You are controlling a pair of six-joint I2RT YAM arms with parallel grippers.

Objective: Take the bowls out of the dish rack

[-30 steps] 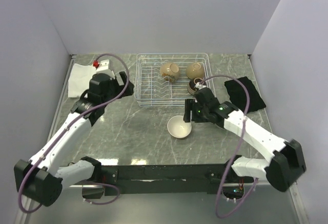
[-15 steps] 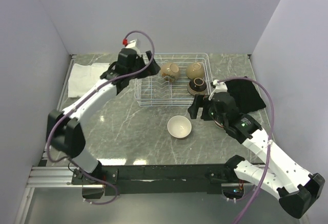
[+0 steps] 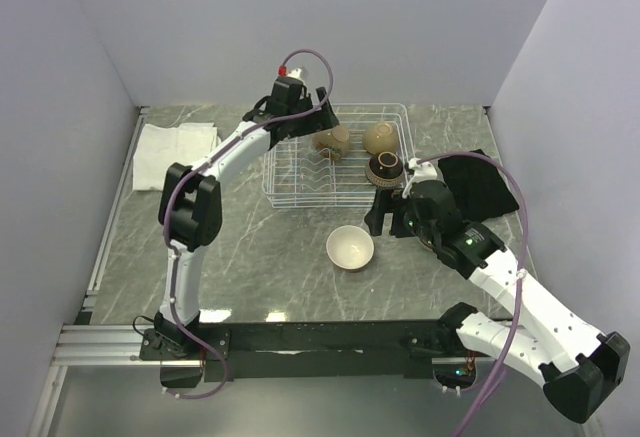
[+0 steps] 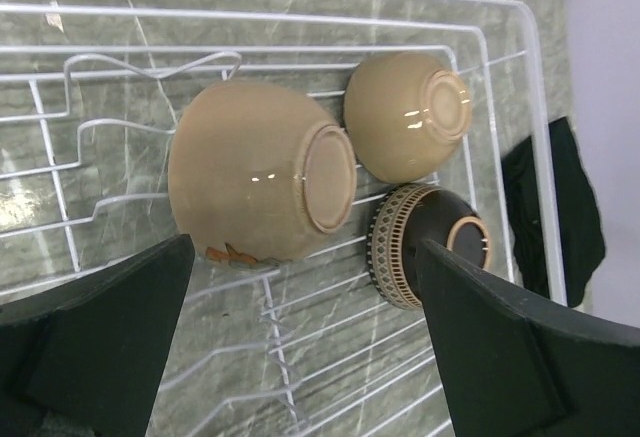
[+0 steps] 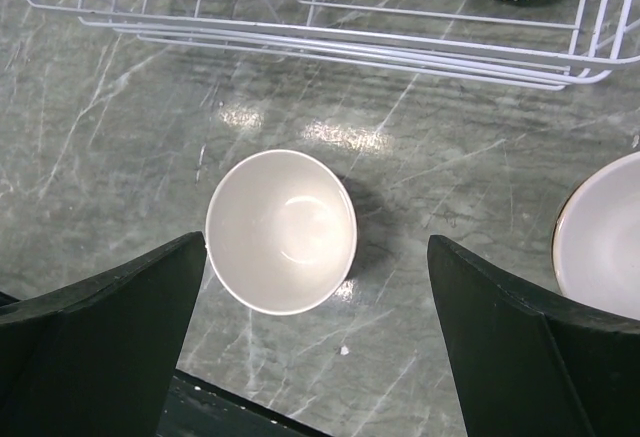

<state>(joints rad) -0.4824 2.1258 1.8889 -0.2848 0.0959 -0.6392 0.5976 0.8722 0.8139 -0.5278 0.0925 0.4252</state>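
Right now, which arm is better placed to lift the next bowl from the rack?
Left. The left gripper hangs open over a tan bowl in the rack; the right gripper is outside, above a white bowl on the table.

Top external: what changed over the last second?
Left tool swung from the white cloth to the dish rack, open above the tan bowls. Right tool, open, rose and opened wider. Nothing grasped or released. Racked dark bowl and white bowl on the table stayed put.
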